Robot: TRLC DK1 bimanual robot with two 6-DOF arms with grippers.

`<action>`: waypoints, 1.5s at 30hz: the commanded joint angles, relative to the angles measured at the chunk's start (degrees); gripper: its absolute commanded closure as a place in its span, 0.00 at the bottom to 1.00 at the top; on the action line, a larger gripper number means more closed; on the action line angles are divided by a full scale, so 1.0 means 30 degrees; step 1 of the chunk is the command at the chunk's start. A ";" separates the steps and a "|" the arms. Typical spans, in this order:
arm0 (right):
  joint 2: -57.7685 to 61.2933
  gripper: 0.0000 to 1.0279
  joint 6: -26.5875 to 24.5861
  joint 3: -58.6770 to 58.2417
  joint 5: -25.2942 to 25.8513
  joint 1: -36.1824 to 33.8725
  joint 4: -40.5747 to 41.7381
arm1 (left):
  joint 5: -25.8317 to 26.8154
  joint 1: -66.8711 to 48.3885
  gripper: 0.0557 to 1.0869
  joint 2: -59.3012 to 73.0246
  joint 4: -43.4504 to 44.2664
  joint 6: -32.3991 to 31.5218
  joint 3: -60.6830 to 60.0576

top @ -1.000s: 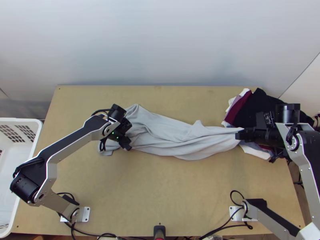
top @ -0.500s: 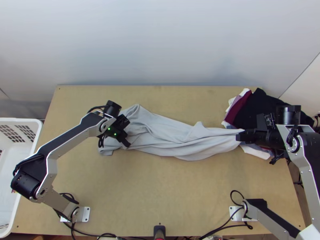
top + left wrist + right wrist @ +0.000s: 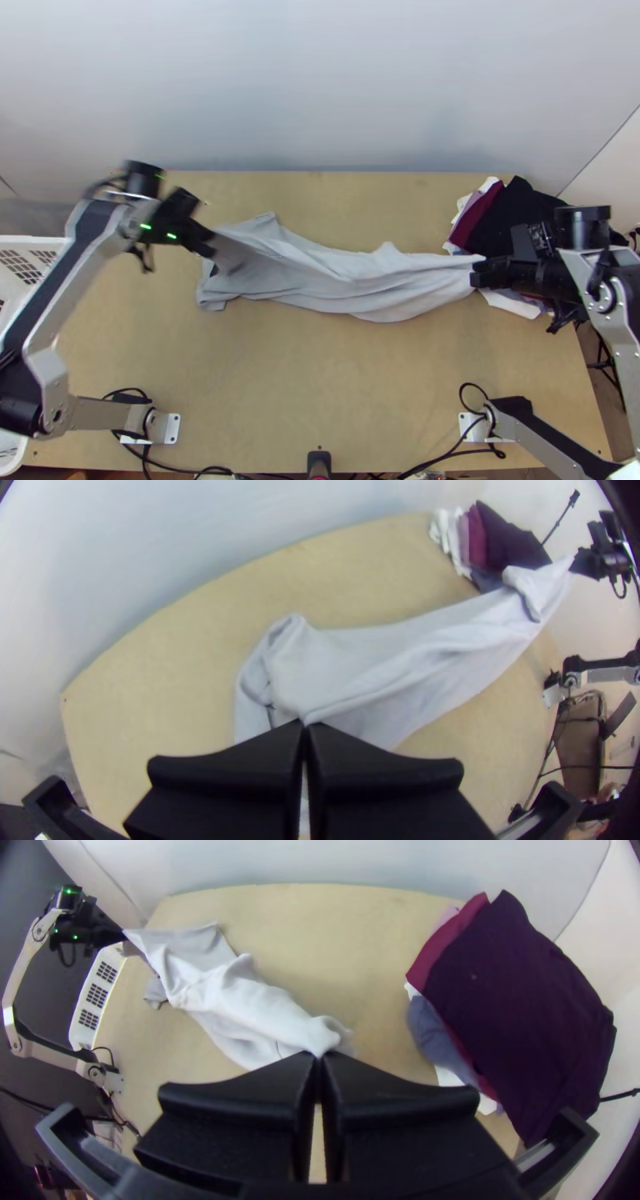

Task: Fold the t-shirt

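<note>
Left gripper (image 3: pixel 213 246) has its jaws pinching the grey t-shirt (image 3: pixel 344 282), same with the right gripper (image 3: pixel 477 274). It's kinda bunched lengthwise between them.

A pile of clothes (image 3: pixel 512 220) is lying at the far right corner of the wooden table (image 3: pixel 336 384), its dark top piece spreading over maroon, lilac, white and grey-blue cloth and reaching past the right edge. A white slotted basket (image 3: pixel 36 241) is standing along the left edge, while a pale wall (image 3: pixel 320 88) is rising behind the far edge.
</note>
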 commanded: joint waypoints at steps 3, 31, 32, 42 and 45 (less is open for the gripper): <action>0.0434 0.97 0.0414 0.4604 -0.0022 0.1095 -0.0699 | 0.1976 0.4152 0.96 -0.3041 -0.1737 -0.0777 0.3943; -0.1411 0.97 0.1849 1.5326 -0.4417 -0.0164 -0.1812 | 0.3001 0.7228 0.96 -0.9779 -0.8915 -0.3648 1.6804; -0.1587 0.97 0.1849 1.5326 -0.4505 -0.0340 -0.2046 | 0.3001 0.7111 0.96 -1.0042 -0.8915 -0.3794 1.6775; -0.1792 0.97 0.2406 1.5736 -0.6673 -0.2743 -0.3013 | 0.3001 0.6496 0.96 -1.0716 -0.8827 -0.4234 1.5017; -0.0738 0.97 0.1615 1.4565 -0.6644 -0.2684 -0.2720 | 0.3001 0.6437 0.96 -1.0423 -0.6864 -0.3882 1.2028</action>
